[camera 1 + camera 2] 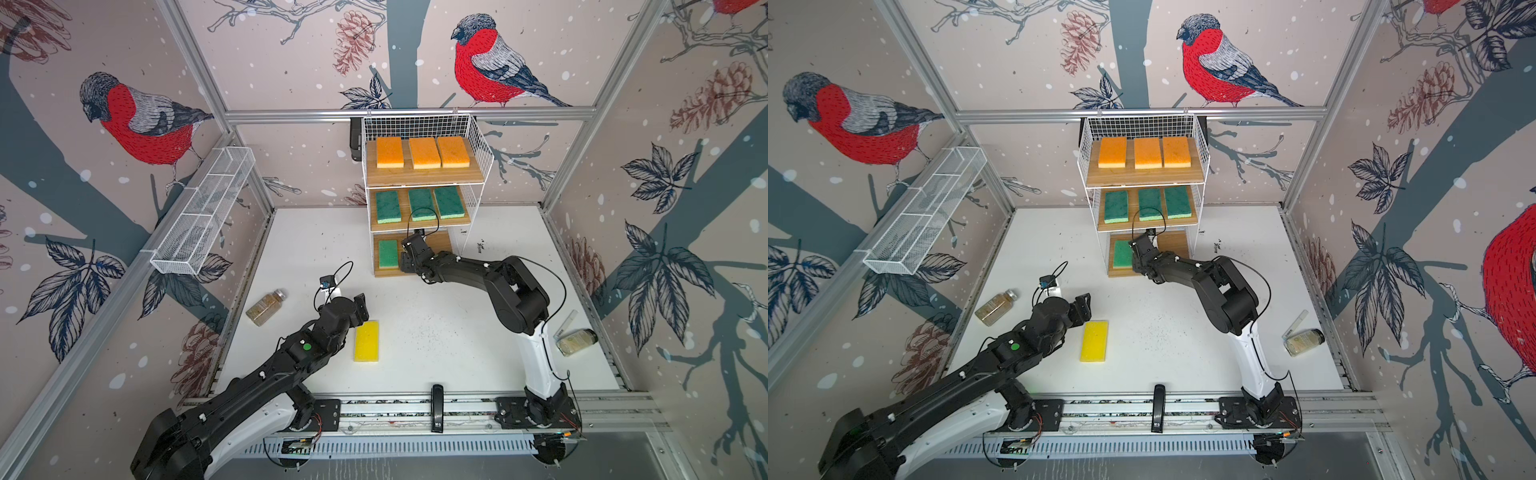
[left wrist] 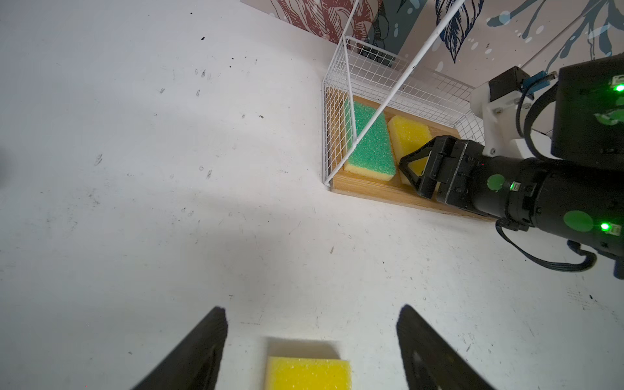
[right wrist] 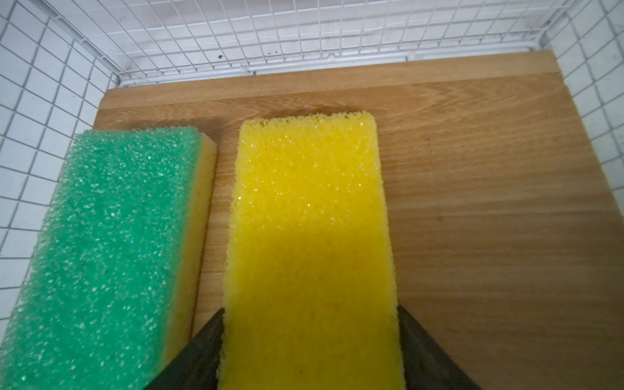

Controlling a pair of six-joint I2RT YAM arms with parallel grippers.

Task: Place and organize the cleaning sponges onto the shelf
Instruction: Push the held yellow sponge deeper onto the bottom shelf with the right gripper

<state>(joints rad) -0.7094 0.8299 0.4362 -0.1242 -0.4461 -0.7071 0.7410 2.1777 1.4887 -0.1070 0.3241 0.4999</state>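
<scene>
The shelf [image 1: 424, 178] stands at the back with three orange sponges [image 1: 424, 152] on its top board and three green sponges [image 1: 422, 204] on the middle one. On the bottom board [image 3: 489, 202] a green sponge [image 3: 114, 236] lies at one side. Beside it lies a yellow sponge [image 3: 309, 219], and my right gripper [image 3: 310, 309] is shut on its near end; my arm hides it in both top views. Another yellow sponge [image 1: 367, 340] lies flat on the white table. My left gripper [image 2: 312, 309] hovers open just above its far end, touching nothing.
A brownish glass jar [image 1: 266, 307] lies at the table's left, and another jar [image 1: 577, 341] with a white tube [image 1: 566, 324] at the right edge. A long white mesh tray [image 1: 203, 212] hangs on the left wall. The bottom board's right third is bare.
</scene>
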